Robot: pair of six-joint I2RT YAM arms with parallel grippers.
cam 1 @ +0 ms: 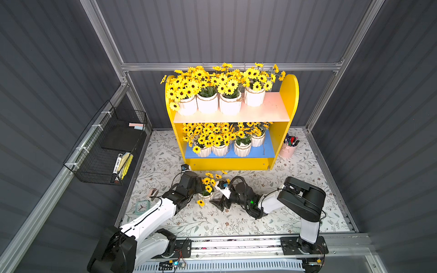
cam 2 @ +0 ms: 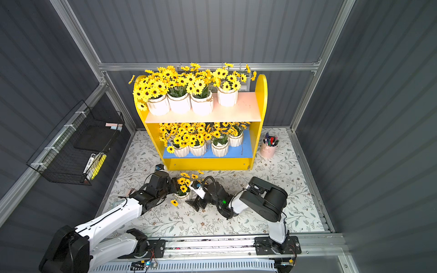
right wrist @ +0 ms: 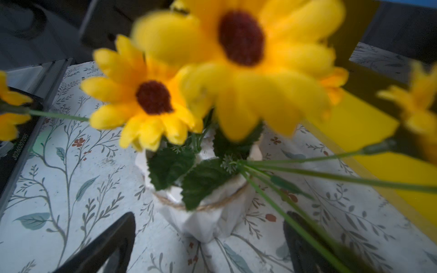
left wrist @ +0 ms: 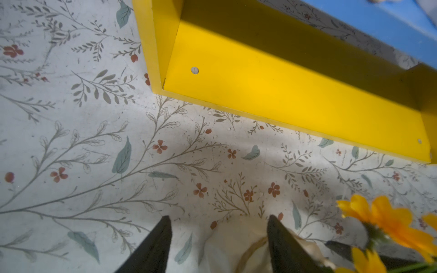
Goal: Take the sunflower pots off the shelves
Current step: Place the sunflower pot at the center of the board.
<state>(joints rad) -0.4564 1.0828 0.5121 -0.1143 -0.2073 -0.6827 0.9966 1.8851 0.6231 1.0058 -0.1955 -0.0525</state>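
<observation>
Table, floral cloth: shelves stand at back-centre; pink pen cup just beside right panel; teal clock nr left edge; 1 sunflower pot on cloth in front of shelves. Upper pink board: 4 pots in row. Lower blue board: 4 pots, 3 front, 1 behind at right.

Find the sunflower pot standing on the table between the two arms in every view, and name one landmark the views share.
Top view: table pot, just in front of the shelves.
Top view: same spot.
Left wrist: white pot wall between the left fingers.
Right wrist: pot under blurred blooms.
Landmark: shelves' yellow bottom panel.
</observation>
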